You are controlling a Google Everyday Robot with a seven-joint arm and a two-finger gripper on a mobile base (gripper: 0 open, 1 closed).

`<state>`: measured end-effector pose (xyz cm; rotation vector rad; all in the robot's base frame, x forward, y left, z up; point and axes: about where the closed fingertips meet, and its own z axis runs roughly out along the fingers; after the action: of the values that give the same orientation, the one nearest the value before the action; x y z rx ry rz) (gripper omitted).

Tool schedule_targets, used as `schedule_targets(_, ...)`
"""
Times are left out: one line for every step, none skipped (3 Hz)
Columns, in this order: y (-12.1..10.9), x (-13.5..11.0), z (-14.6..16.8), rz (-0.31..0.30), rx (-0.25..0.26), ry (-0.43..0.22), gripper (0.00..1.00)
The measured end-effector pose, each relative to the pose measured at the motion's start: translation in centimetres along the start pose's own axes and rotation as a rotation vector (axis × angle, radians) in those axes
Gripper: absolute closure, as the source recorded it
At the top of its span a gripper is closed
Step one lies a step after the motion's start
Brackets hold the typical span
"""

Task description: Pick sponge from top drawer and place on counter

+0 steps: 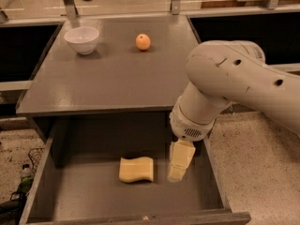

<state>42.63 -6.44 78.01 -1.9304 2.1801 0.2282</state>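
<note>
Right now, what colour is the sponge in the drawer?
The sponge is pale yellow in the camera view; the gripper hangs beside it.

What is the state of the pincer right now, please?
Pincer: inside the top drawer, right of the sponge, apart from it, not holding it; open or closed cannot be told.

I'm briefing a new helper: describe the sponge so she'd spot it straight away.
Below the grey counter, the top drawer stands open. The sponge lies near the middle of its floor, the gripper hanging just to its right in the picture. It is the drawer's only loose thing: pale yellow, rectangular, wavy-edged.
</note>
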Motion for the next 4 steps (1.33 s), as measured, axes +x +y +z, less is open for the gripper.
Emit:
schedule_targets(0.8, -2.2, 4.1, -0.021, -0.074, 0.005, 0.0)
schedule_targets(0.8, -2.2, 4.1, -0.021, -0.074, 0.005, 0.0)
schedule_targets(0.8, -2.2, 4.7, 0.001, -0.059, -0.01, 0.0)
schedule_targets(0.5, -2.4, 6.5, 0.052, -0.064, -0.017, 0.0)
